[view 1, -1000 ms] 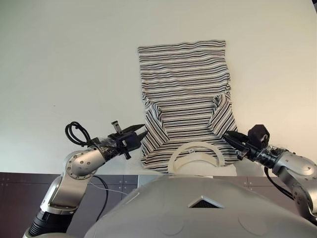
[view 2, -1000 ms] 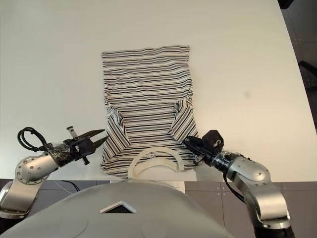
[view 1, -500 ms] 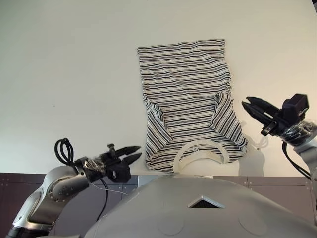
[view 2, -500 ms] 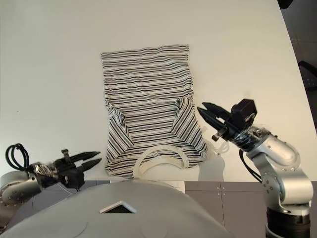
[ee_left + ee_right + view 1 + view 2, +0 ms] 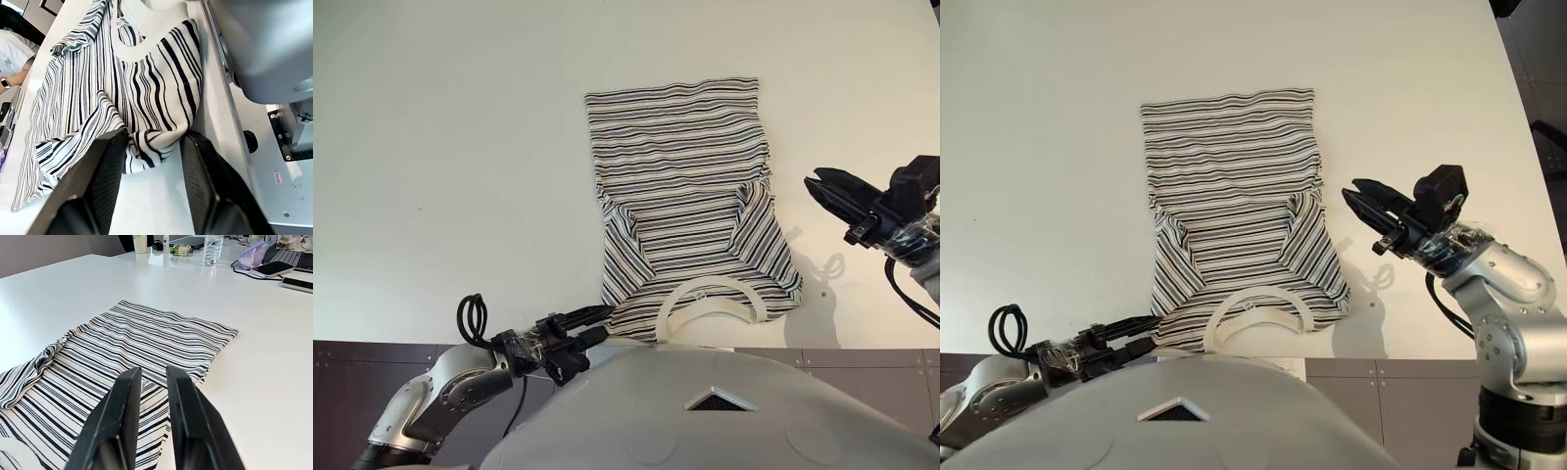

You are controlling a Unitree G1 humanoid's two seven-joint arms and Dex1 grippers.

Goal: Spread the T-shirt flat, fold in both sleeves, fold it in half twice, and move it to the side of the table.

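The black-and-white striped T-shirt (image 5: 685, 196) lies flat on the white table (image 5: 460, 147). Both sleeves are folded in, and its white collar (image 5: 710, 294) is at the near edge. My left gripper (image 5: 603, 321) is low at the table's near edge. It stands open, and the left wrist view shows the shirt's near-left shoulder corner (image 5: 151, 147) between its fingers (image 5: 93, 186). My right gripper (image 5: 815, 186) hangs above the table, just right of the shirt and apart from it. It is slightly open and holds nothing (image 5: 154, 372).
Bare table lies on both sides of the shirt and beyond its hem. At the table's far end the right wrist view shows a water bottle (image 5: 211, 242), phones (image 5: 274, 268) and other small items. The table's near edge runs just below the collar.
The right gripper let go of the near-right shoulder and rose away to the right. The left gripper moved back and slightly down to the table's near edge, at the near-left corner.
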